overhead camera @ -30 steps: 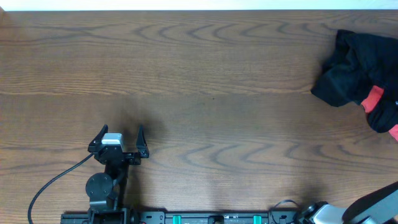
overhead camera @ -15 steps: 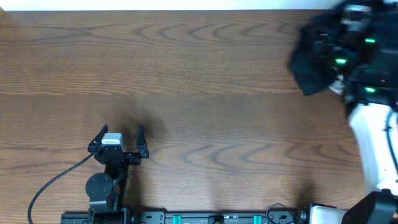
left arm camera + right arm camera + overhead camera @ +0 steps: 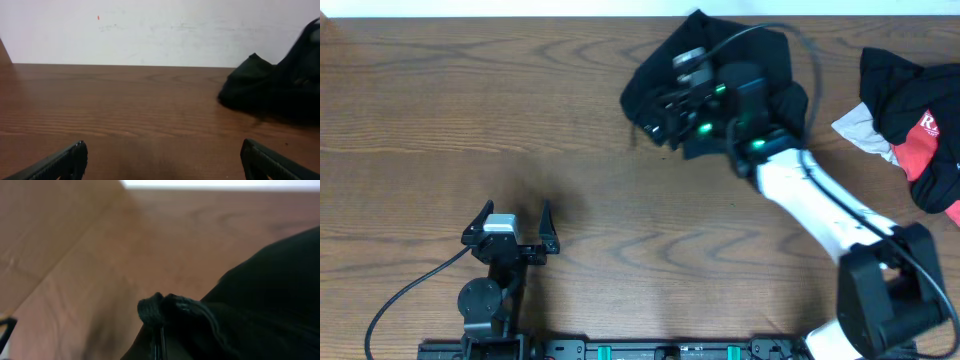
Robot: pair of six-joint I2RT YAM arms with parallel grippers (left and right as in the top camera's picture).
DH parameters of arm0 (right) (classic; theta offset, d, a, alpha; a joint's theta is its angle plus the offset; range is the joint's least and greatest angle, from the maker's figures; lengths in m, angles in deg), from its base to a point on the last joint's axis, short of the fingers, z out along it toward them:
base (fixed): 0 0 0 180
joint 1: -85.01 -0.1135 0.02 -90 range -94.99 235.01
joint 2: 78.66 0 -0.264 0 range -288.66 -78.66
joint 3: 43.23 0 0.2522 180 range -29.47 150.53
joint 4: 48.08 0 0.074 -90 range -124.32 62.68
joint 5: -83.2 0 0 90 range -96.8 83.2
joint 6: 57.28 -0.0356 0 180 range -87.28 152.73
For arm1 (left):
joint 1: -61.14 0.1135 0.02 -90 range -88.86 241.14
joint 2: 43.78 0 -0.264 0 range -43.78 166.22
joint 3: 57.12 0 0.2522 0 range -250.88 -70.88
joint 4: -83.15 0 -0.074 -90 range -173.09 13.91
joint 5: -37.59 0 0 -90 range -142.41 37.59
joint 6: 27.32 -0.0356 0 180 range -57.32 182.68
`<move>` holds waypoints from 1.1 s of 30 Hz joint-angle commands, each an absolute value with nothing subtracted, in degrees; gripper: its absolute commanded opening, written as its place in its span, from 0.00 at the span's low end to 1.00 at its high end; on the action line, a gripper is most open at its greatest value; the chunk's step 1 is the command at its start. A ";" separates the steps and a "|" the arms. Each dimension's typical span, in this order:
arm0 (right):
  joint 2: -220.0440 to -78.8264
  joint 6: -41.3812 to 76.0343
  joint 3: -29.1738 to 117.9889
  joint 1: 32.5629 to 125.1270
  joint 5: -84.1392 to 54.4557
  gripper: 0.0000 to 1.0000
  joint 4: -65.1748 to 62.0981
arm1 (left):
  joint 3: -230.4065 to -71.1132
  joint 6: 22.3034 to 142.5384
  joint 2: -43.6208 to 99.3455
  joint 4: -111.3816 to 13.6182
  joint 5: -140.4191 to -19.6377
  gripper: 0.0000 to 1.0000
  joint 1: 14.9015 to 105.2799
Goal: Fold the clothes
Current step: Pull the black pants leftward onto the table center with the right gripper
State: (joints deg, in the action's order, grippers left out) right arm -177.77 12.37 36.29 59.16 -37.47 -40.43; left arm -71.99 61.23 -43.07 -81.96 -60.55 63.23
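Note:
A black garment lies bunched at the back of the table, right of centre. My right gripper is shut on its edge at the garment's left end; the wrist view shows a bunched black hem pinched between the fingers. The garment also shows at the right in the left wrist view. A second pile of black and red clothes lies at the far right edge. My left gripper is open and empty over bare table at the front left, its fingertips wide apart.
The wooden table is bare on its left and middle. A white wall stands beyond the table's far edge. A black cable trails from the left arm at the front left.
My right arm has swept from the far right edge toward the back centre, dragging the black garment leftward out of the pile. The red and black clothes stayed at the right. The left arm has not moved.

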 commanded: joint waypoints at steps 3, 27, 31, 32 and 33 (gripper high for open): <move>-180.50 11.05 37.45 53.00 -38.06 0.01 -41.26 | -71.11 61.47 -43.18 -80.06 -60.88 0.98 63.10; -177.29 10.90 40.62 49.22 -35.49 0.48 -39.54 | -71.11 61.47 -43.18 -80.06 -60.88 0.98 63.10; -172.31 12.30 43.41 54.88 -30.63 0.62 -30.09 | -71.11 61.47 -43.18 -80.06 -60.88 0.98 63.10; -170.84 12.78 43.94 56.74 -28.43 0.66 -26.53 | -71.11 61.47 -43.18 -80.06 -60.88 0.98 63.10; -169.66 13.33 44.16 58.42 -26.59 0.70 -23.71 | -71.11 61.47 -43.18 -80.06 -60.88 0.98 63.10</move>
